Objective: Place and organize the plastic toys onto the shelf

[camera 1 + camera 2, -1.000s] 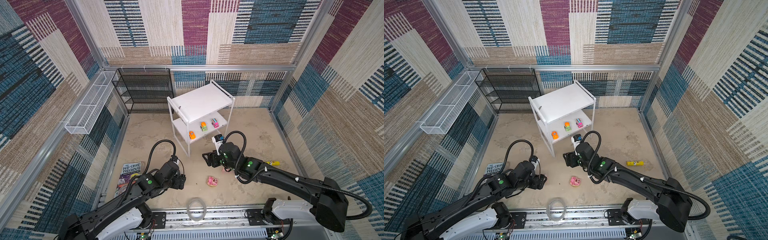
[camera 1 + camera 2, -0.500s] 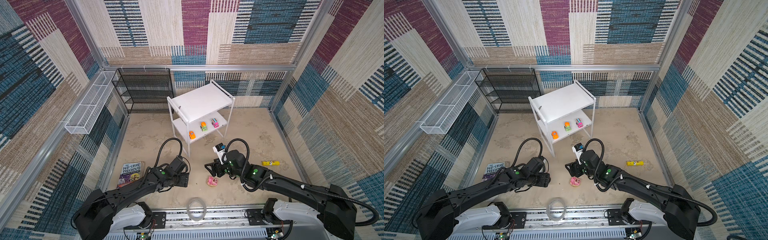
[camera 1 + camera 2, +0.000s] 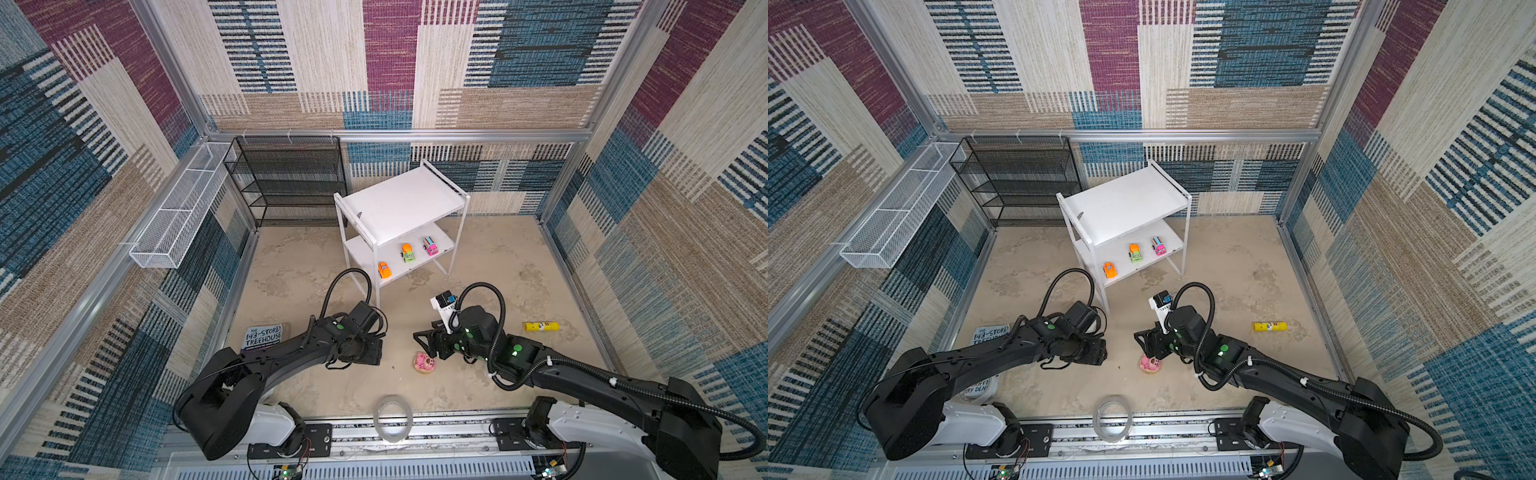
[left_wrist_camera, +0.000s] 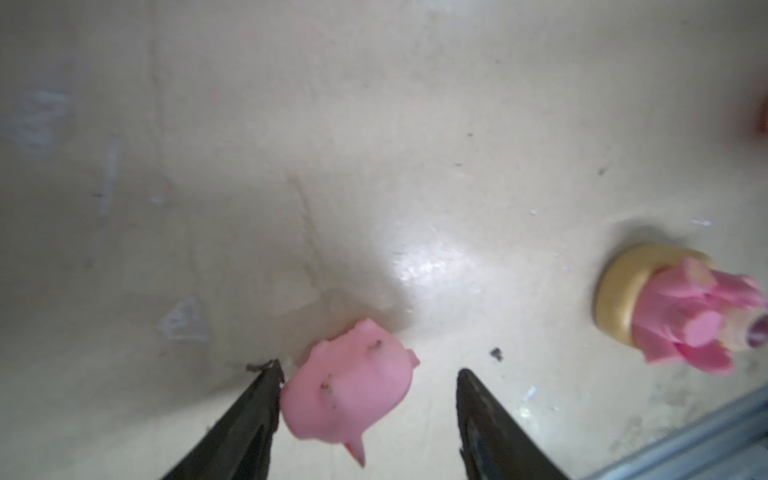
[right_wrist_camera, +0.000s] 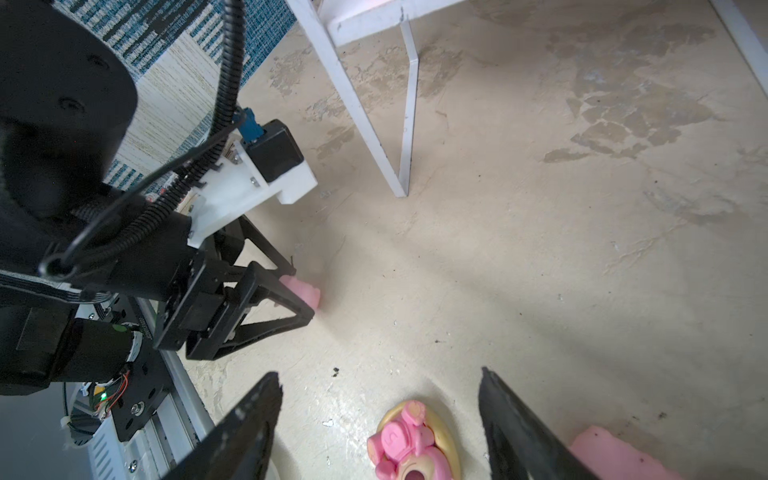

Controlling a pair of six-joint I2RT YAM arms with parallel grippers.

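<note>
Picking toys up off the floor is judged to be the step in hand. The white shelf is seen at the centre of both top views. No toy is carried on its upper board, and three are lined up along the front of the lower board: an orange car, a green-orange car and a pink car.

Lower in the frame, the left claw is set down at the floor with its jaws spread around a pink pig, at the lower middle of the left wrist view. The pig's flank is touched by one finger while the other is kept apart, so nothing is gripped yet. The right claw is likewise spread, held over a pink bear on a tan base at the bottom of the right wrist view, with neither finger touching. A further pink toy is cut off at the lower right corner there.

Next, the left jaws would need to be brought together squarely on the pig. Being smooth and rounded, it may slip out if pinched off-centre. It would then have to be lifted clear and carried up-frame to a free stretch of board.
</note>
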